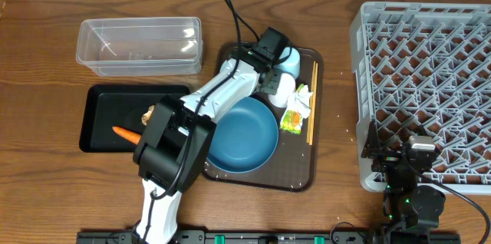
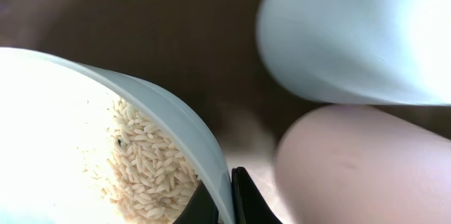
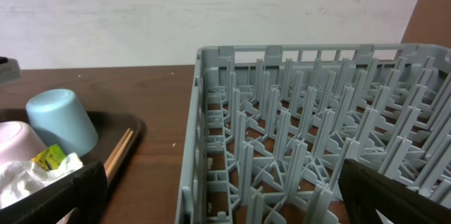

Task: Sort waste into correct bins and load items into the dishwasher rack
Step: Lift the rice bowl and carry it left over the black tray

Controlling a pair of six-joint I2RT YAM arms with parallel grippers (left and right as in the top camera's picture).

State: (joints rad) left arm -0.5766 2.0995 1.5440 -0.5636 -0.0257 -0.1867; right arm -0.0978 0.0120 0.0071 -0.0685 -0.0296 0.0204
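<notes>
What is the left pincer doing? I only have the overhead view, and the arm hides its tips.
Observer: The left wrist view shows the left pincer shut on the rim of the small pale-blue bowl.
Operator: Is that bowl empty?
Observer: No, loose white rice grains lie inside it, close to the gripped rim.
Operator: And on the right?
Observer: The right wrist view shows the right pincer open and holding nothing, facing the dishwasher rack.
</notes>
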